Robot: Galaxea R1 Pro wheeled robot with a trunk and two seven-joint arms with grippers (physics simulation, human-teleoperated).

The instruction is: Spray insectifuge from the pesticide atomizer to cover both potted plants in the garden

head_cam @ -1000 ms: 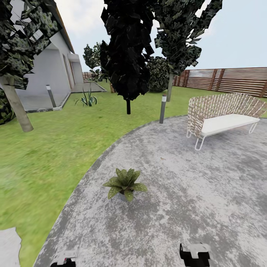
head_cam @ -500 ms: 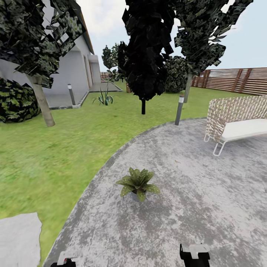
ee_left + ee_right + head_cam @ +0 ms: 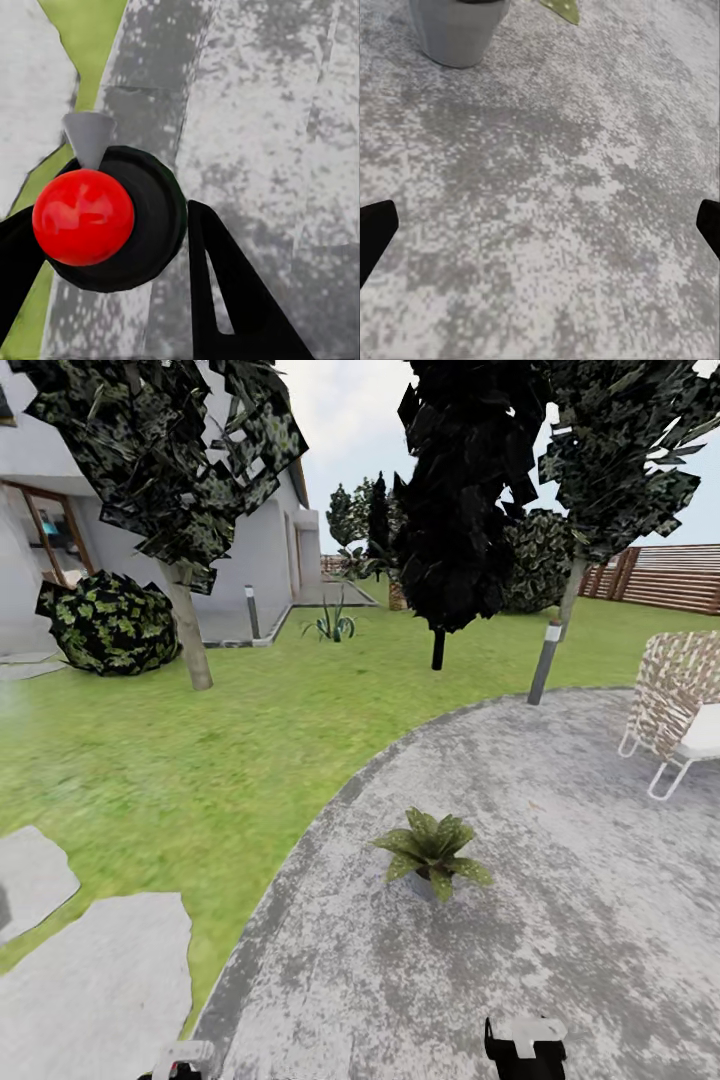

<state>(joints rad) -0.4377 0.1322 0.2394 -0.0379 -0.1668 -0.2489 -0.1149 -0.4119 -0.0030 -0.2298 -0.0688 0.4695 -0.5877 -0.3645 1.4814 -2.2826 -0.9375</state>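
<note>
The pesticide atomizer (image 3: 112, 217) is clenched in the left tool (image 3: 127, 285), its grey nozzle and red ball seen end-on. One potted plant (image 3: 430, 850) stands on the stone patio (image 3: 560, 920), ahead of the right tool (image 3: 540, 225), which is held spread and empty. Judged from here, spray could be wasted on stone if released before the nozzle is aimed at the leaves.

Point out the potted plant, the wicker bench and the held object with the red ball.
potted plant (image 3: 430, 849): head view, middle of the leaf rosette.
wicker bench (image 3: 676, 680): head view, its woven backrest.
red-ball object (image 3: 84, 216): left wrist view, on the red ball, between the left gripper's (image 3: 112, 285) fingers.
</note>
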